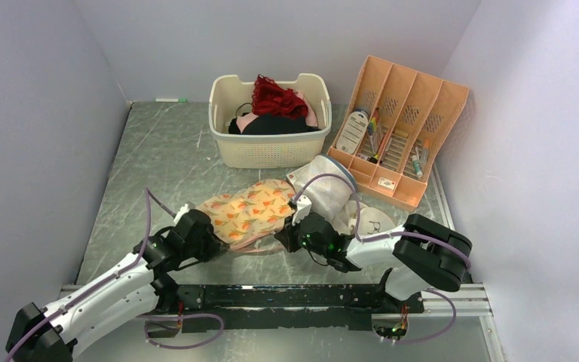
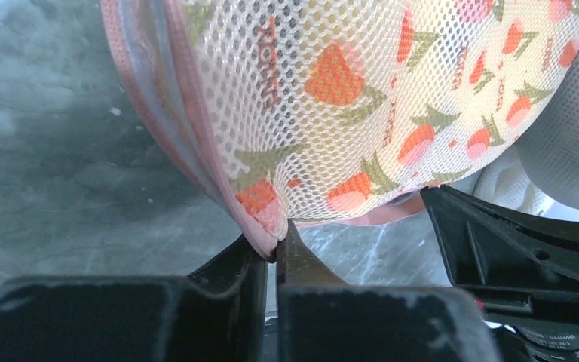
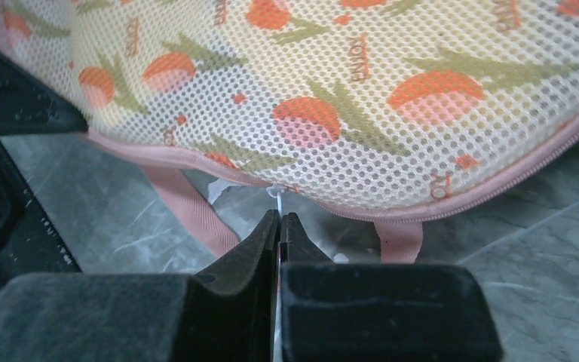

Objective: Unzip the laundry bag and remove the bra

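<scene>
The laundry bag, cream with orange-red print and pink edging, lies flat in the middle of the table. My left gripper is at its near left edge. In the left wrist view it is shut on the bag's pink edging, with the printed mesh just above. My right gripper is at the bag's near right edge. In the right wrist view it is shut on a thin white zip pull at the pink zip seam of the bag. The bra is hidden.
A cream basket with a red lacy garment stands behind the bag. A white mesh dome bag and a round white flat bag lie to the right. An orange organiser leans at the back right.
</scene>
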Motion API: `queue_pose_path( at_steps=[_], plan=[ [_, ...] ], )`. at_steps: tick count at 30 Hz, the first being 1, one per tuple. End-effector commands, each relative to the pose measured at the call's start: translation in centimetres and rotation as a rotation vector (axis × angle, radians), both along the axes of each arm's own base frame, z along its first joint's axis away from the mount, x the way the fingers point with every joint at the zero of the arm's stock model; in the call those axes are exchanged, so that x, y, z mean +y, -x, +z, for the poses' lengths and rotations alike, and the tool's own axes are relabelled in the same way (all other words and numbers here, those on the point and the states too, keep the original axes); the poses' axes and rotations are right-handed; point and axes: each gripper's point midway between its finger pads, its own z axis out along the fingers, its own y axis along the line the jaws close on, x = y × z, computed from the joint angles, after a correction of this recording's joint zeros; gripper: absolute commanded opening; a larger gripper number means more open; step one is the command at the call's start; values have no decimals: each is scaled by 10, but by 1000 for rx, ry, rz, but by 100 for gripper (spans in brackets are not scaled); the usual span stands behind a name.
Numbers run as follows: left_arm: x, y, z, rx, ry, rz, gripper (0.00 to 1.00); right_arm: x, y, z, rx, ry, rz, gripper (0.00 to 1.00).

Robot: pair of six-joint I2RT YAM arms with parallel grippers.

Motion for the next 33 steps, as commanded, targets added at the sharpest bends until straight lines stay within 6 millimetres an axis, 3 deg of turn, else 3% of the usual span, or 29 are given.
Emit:
queue_pose_path(
  at_steps=[1, 4, 6, 9, 13, 16, 20, 22, 29, 33],
  plan=[
    [26, -9, 8, -23, -158, 45, 24, 5, 11, 1, 16, -31, 50, 0],
    [30, -11, 17, -12, -205, 39, 61, 18, 18, 10, 42, -108, 77, 0],
    [33, -12, 24, -15, -229, 39, 71, 25, 18, 15, 43, -144, 92, 0],
    [34, -12, 36, -38, -223, 28, 80, 35, 14, 17, 39, -147, 106, 0],
    [25, -13, 63, -118, -155, -16, 96, 47, 14, 22, 49, -164, 133, 0],
    [13, -17, 83, -186, -98, -75, 95, 48, 13, 22, 45, -164, 134, 0],
    [-22, -15, 88, -175, 50, -166, 90, 49, 15, 22, 52, -165, 144, 0],
    [-37, -11, 79, -141, 116, -199, 89, 49, 16, 23, 56, -177, 146, 0],
    [-75, -26, 71, -140, 278, -220, 92, 51, 21, 24, 75, -197, 158, 0],
    [-82, -31, 55, -93, 298, -189, 97, 51, 24, 23, 77, -195, 161, 0]
  ],
)
